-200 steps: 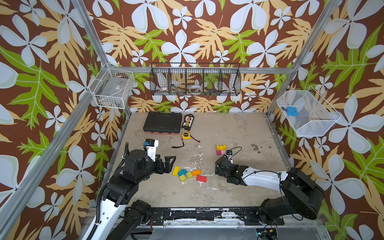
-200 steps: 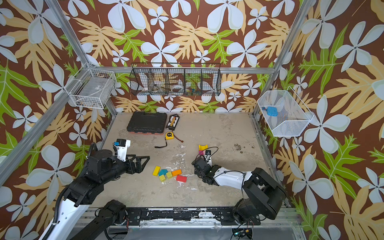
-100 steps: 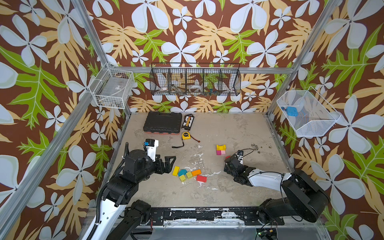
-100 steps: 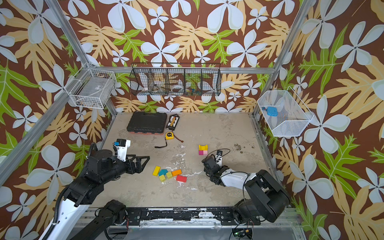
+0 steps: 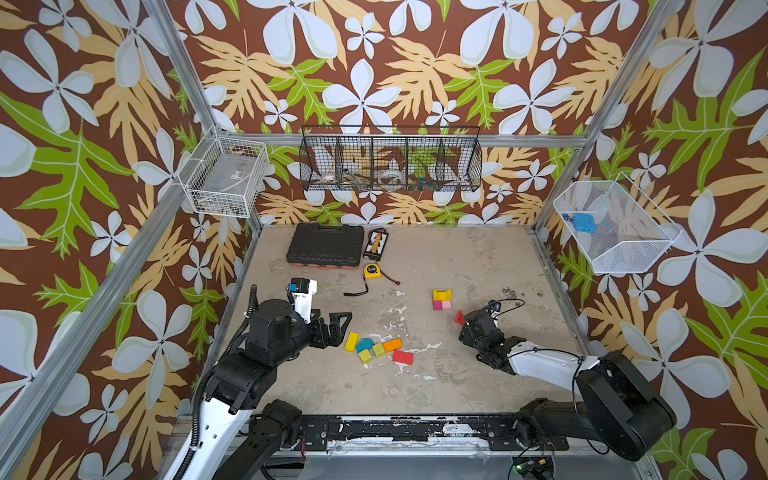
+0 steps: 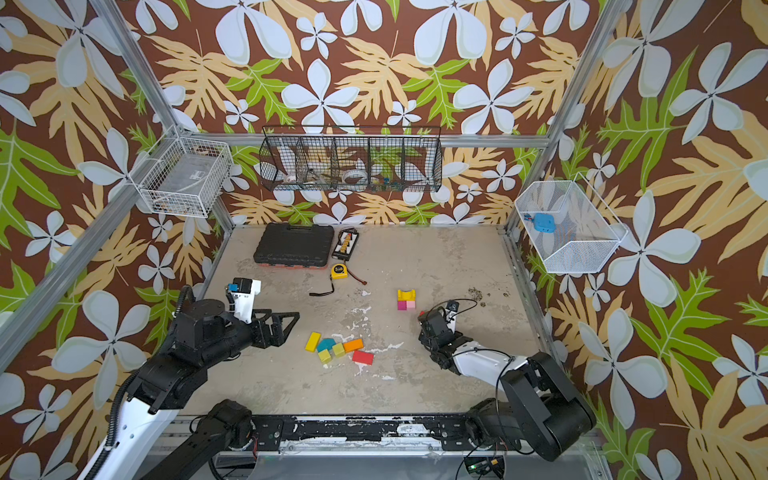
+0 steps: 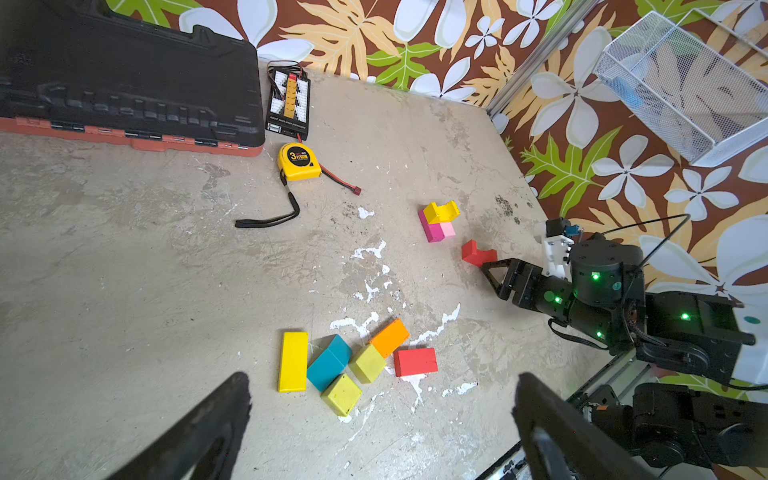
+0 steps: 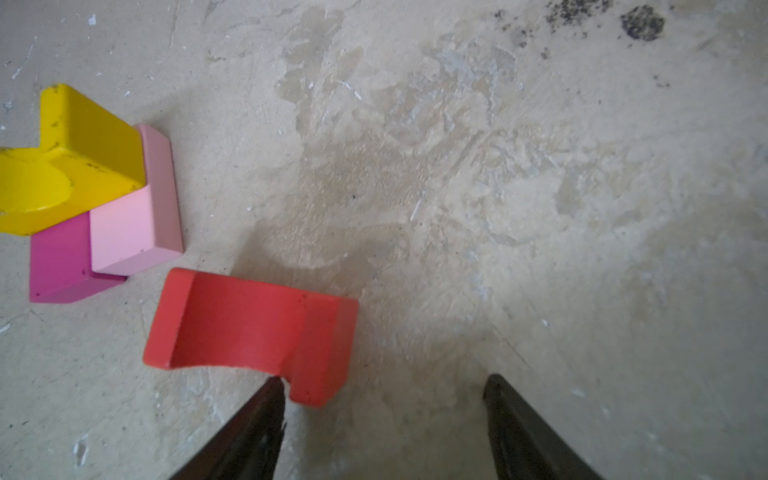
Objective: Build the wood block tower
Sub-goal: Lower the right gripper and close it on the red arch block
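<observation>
Top views both show the left tool point(image 5: 337, 329) on the left, wide open and holding nothing. It hangs just beside the loose blocks point(image 5: 376, 349), a little heap of yellow, teal, lime, orange and red ones lying on the desk point(image 5: 457, 257). Next comes the start of the tower point(image 5: 441, 300): a yellow arch point(image 5: 441, 294) sits on a magenta block point(image 5: 436, 306) and a pink block point(image 5: 446, 305) set side by side. Just to the right, a bit nearer the front, lies the red arch point(image 5: 459, 318). It is just beside the pink block, with a thin gap between them.

Last comes the right tool point(image 8: 384, 380), right up by the red arch (the left tool is well apart from it). Its two fingers point(image 8: 257, 424) stand open and grip nothing. Seen from the right wrist, the red arch lies crossways to the fingers, and most of it sits off to the tower side. Only one leg pokes into the gap, beside one fingertip. I think the right tool must slide toward the tower to squeeze the arch well, without bumping the tower.
</observation>
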Robot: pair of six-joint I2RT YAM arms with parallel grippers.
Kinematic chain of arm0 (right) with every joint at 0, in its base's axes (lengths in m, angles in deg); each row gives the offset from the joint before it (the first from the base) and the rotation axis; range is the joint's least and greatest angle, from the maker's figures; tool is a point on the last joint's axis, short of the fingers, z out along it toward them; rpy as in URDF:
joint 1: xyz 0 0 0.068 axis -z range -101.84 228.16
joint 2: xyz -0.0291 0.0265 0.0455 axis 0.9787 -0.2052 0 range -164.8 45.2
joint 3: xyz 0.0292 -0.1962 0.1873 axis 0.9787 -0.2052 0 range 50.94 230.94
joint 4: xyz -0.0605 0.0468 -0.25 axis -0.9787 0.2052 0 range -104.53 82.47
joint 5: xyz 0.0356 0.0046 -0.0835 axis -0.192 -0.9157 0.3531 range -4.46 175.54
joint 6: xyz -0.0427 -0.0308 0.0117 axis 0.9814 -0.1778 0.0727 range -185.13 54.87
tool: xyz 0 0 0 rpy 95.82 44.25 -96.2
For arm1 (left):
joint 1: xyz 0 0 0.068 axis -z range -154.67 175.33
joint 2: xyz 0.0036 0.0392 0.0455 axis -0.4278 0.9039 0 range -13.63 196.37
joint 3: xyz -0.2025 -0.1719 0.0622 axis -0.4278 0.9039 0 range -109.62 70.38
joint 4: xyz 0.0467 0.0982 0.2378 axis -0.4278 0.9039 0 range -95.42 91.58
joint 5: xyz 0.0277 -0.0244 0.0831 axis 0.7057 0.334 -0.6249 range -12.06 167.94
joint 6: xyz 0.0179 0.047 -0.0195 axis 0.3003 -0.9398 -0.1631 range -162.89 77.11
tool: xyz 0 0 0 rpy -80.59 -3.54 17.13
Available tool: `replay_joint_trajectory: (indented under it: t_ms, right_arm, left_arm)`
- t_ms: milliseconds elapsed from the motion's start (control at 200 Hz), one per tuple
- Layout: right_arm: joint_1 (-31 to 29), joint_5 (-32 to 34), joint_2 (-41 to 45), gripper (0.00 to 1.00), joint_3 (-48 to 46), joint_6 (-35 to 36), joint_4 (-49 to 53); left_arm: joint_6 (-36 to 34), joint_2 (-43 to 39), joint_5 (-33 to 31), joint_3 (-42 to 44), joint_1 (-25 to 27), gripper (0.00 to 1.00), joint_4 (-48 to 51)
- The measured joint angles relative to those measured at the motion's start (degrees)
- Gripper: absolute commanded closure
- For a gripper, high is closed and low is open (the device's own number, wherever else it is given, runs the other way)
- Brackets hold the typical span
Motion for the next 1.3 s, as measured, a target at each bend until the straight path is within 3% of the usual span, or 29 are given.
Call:
replay_joint_trajectory:
  t_ms: [190, 396, 1302]
  right_arm:
    - [0.48, -1.86, -0.35, 0.28, 1.57, 0.0, 1.49]
    - [0.87, -2.47, -2.23, 0.39, 4.31, 0.44, 1.75]
    - [2.56, 0.09, -6.62, 0.71, 7.8, 3.43, 2.12]
  left_arm:
    - [0.0, -0.09, 0.02, 0.0, 0.0, 0.0, 0.0]
    - [0.0, -0.07, 0.02, 0.0, 0.0, 0.0, 0.0]
    - [0.0, 0.35, 0.52, 0.0, 0.0, 0.0, -0.02]
